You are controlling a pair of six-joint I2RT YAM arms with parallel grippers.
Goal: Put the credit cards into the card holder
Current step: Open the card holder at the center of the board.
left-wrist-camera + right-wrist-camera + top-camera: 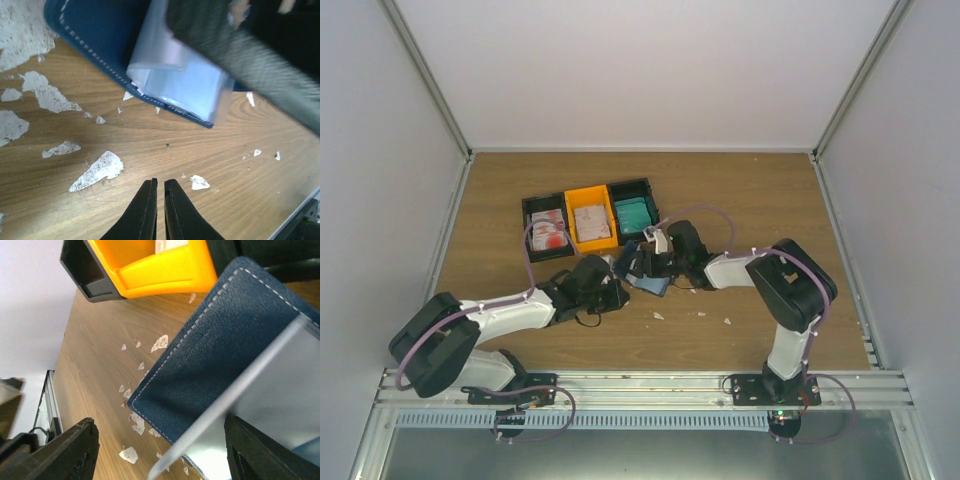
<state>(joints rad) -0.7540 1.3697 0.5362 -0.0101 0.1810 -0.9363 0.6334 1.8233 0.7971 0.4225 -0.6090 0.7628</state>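
Top external, orange bin near card holder, white scraps scattered nearby

Navy card holder between wide-spread jaws; orange bin behind.

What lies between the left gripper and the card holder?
The left wrist view shows only wooden table and small white scraps between the left gripper and the card holder; no card.
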